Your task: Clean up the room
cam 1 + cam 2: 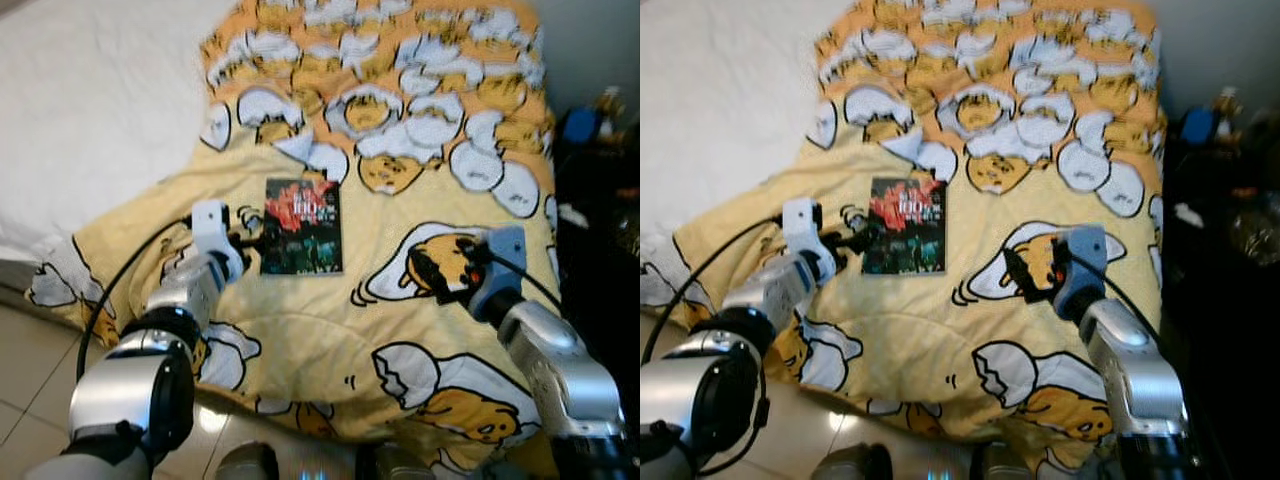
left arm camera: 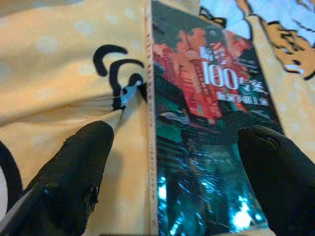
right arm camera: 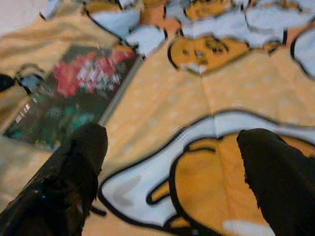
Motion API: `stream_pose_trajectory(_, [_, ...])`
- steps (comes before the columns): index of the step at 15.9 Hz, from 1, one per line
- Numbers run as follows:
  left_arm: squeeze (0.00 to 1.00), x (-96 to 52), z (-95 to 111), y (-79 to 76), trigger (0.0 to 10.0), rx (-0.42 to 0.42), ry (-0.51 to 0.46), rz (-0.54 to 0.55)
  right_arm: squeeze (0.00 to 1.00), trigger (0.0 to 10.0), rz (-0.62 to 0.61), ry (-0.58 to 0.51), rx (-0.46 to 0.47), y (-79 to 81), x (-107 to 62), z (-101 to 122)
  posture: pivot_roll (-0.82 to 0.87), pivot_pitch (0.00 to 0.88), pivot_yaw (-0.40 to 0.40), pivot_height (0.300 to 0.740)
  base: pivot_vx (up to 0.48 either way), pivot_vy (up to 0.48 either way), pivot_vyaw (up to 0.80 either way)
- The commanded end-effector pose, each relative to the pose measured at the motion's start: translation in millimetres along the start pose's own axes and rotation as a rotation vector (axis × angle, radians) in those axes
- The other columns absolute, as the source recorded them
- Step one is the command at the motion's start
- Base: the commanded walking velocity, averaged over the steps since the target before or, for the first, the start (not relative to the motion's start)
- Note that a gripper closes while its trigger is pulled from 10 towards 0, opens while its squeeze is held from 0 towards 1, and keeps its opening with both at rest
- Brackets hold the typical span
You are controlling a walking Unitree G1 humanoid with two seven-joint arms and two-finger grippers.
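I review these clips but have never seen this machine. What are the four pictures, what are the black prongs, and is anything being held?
It is a humanoid robot with two silver arms. The top two pictures come from its head, looking down at a bed covered by a yellow cartoon blanket. The other two come from cameras on each wrist; the black prongs are each hand's fingers. A book lies flat on the blanket. The left hand is open with its fingers either side of the book's near edge, not gripping it yet. The right hand hovers open over the blanket, holding nothing.
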State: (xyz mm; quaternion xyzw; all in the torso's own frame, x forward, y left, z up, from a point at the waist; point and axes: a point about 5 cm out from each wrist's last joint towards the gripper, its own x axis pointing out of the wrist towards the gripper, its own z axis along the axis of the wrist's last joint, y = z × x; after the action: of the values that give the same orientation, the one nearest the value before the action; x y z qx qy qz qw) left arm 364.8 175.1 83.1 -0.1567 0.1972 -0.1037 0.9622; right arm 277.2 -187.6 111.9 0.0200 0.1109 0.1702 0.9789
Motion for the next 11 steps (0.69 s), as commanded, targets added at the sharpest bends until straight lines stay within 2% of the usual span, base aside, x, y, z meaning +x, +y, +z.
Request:
stream_pose_trajectory(1, [0.0, -0.9, -4.0, 2.5, 10.0, -0.023, 0.01, 0.012, 0.0, 10.0, -0.007, 0.011, 0.017, -1.7, -7.3, -1.0, -0.13, 0.262, 0.025, 0.74, 0.0, 0.0, 0.0])
stream_pose_trajectory(4, [0.0, 1.3, -8.9, -8.2, 10.0, -0.133, 0.026, -0.093, 0.0, 10.0, -0.026, 0.03, 0.031, -1.9, -19.4, -1.5, -0.15, 0.277, 0.023, 0.74, 0.0, 0.0, 0.0])
stream_pose_trajectory(6, [0.0, 2.3, -9.6, -16.5, 10.0, -0.166, 0.046, -0.182, 0.0, 10.0, -0.044, 0.022, 0.042, -5.4, -21.0, 2.6, -0.15, 0.281, 0.023, 0.74, 0.0, 0.0, 0.0])
stream_pose_trajectory(7, [0.0, 2.5, -9.1, -16.7, 10.0, -0.182, 0.042, -0.181, 0.0, 10.0, -0.045, 0.02, 0.044, -6.1, -21.0, 3.5, -0.15, 0.283, 0.021, 0.74, 0.0, 0.0, 0.0])
stream_pose_trajectory(11, [0.0, 0.5, -0.5, -10.5, 10.0, -0.4, -0.018, -0.18, 0.0, 10.0, -0.01, 0.027, 0.064, -2.7, -23.7, 5.7, -0.15, 0.292, 0.024, 0.74, 0.0, 0.0, 0.0])
